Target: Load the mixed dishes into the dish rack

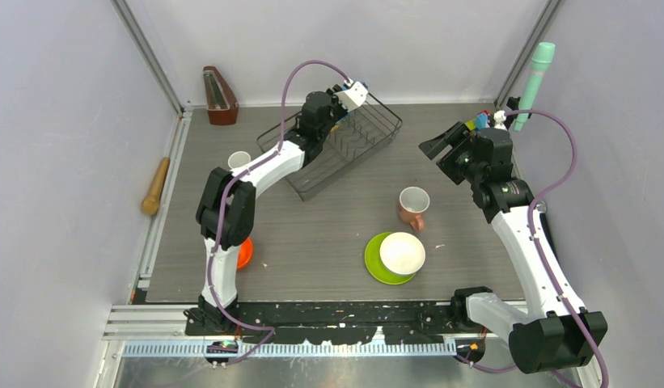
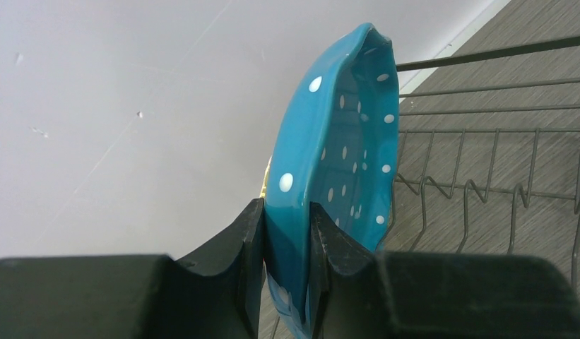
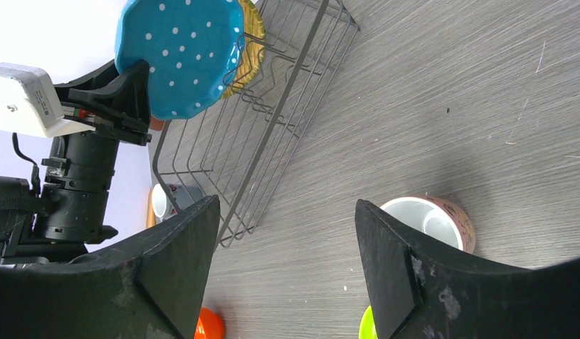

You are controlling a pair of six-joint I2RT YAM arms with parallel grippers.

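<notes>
Now: two mugs (image 1: 413, 202), two bowls (image 1: 402, 253), three plates (image 1: 375, 263). My left gripper (image 2: 287, 212), outstretched at the dish rack (image 1: 353, 149), clamps the teal-blue plate (image 2: 343, 141); my right gripper (image 3: 287, 212) gapes.

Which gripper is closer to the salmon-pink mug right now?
Right. The right gripper hovers open just beyond the salmon-pink mug; the left gripper is farther off at the dish rack, gripping the teal-blue plate.

Metronome (image 1: 220, 97) back-left corner; wooden pin (image 1: 156, 186) outside left rail; toy blocks (image 1: 480, 122), green tube (image 1: 536, 81) back-right
</notes>
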